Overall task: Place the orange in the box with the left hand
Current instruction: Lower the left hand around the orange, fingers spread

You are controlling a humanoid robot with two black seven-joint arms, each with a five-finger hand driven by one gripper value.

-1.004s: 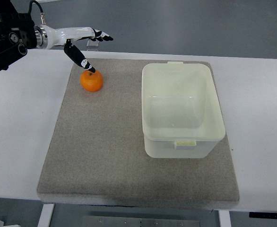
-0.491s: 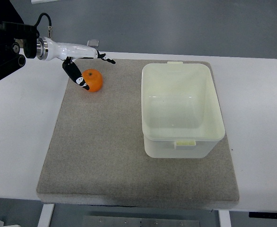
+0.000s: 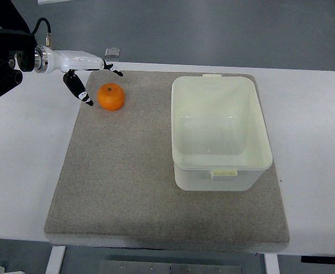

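The orange [image 3: 111, 96] sits in the upper left of the frame, on the far left part of the grey mat [image 3: 127, 188], its dark stem end facing up. It rests alone on the mat and nothing grips it. Just to its left hangs the left hand [image 3: 86, 74], white with black fingertips, its arm reaching in from the upper left edge of the picture. The hand is spread and holds nothing: the thumb [image 3: 77, 90] points down and right, its black tip just beside the orange's left side with a thin strip of mat showing between them, while the other fingers [image 3: 111, 68] stretch out to the right, above and behind the fruit, apart from it. The black arm housing [image 3: 2, 54] fills the top left corner, with a black cable looping over the wrist.

To the right of the orange, well apart from it, stands the box [image 3: 220, 132], a pale cream tub with rounded corners and a small tab on its near and far rims. It takes up the upper right part of the mat, open at the top. The mat lies on a white table [image 3: 24, 165] that runs across the whole frame. A small clear object [image 3: 112, 52] sits on the table's far edge, above the hand.
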